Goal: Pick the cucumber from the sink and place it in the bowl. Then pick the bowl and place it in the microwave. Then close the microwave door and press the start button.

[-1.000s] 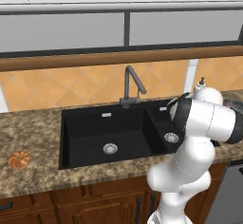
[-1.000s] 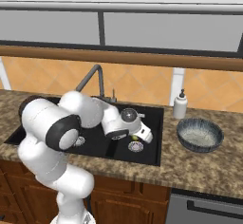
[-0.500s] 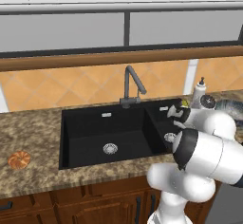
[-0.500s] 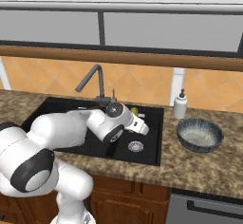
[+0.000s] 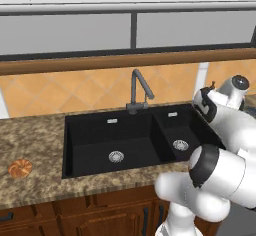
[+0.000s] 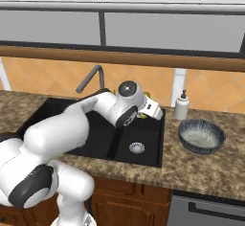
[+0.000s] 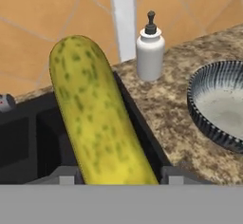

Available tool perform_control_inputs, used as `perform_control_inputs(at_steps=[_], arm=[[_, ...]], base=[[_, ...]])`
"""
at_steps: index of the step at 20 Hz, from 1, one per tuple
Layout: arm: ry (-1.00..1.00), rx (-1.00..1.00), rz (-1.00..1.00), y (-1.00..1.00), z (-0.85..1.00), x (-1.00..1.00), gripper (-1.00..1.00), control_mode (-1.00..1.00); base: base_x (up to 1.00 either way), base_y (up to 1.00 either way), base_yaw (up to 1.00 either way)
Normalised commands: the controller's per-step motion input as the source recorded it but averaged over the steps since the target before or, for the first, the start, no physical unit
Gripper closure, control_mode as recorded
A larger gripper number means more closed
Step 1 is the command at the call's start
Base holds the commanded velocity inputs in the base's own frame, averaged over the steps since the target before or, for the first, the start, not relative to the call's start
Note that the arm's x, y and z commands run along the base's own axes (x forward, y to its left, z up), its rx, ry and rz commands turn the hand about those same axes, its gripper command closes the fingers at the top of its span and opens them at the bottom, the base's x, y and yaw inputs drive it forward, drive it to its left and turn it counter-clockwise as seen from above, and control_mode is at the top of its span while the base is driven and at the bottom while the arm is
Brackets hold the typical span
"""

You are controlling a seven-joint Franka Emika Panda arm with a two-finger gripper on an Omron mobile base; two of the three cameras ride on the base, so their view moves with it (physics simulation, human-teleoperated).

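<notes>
Here the gripper (image 6: 154, 111) grasps the cucumber (image 7: 97, 114), jaws closed on its lower end, lifted above the small right basin of the sink (image 6: 143, 160). In the hand view, the cucumber rises steeply between the fingers. Beyond it, on the granite counter (image 6: 206, 170), stand a white soap dispenser (image 7: 150, 52) and, just right, the ribbed bowl (image 6: 201, 135).

Kitchen: black sink (image 5: 125, 140) in granite counter (image 5: 30, 135), gooseneck faucet (image 5: 137, 87), tiled backsplash (image 5: 75, 92).
</notes>
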Motion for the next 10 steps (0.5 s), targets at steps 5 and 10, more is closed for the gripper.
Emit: perform_control_inputs(at_steps=[5, 10], arm=[[0.03, 0.07, 0.0, -1.0, 0.18, 0.0, 1.0, -1.0], [0.14, 0.05, 0.0, -1.0, -0.3, 0.07, 1.0, -1.0]], base=[[0.0, 0.0, 0.0], [0.0, 0.0, 0.0]])
